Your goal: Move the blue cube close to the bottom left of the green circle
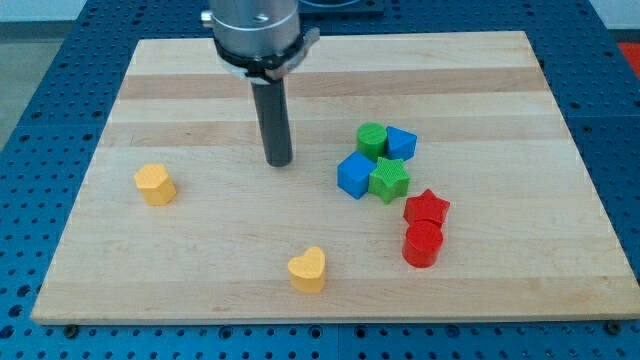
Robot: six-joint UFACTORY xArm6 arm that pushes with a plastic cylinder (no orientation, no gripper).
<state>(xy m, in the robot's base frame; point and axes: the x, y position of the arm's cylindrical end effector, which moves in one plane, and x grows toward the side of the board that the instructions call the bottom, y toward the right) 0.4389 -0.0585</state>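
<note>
The blue cube (pixel 354 175) sits right of the board's middle, touching the lower left of the green circle (pixel 371 139). A green star (pixel 389 180) lies against the cube's right side, below the circle. A second blue block (pixel 401 143) touches the circle's right side. My tip (pixel 279 162) rests on the board to the left of this cluster, apart from the blue cube by a clear gap.
A red star (pixel 427 208) and a red cylinder (pixel 422 244) sit below and right of the cluster. A yellow block (pixel 155 184) lies at the view's left and a yellow heart (pixel 308 269) near the bottom. The wooden board (pixel 180 90) ends on all sides.
</note>
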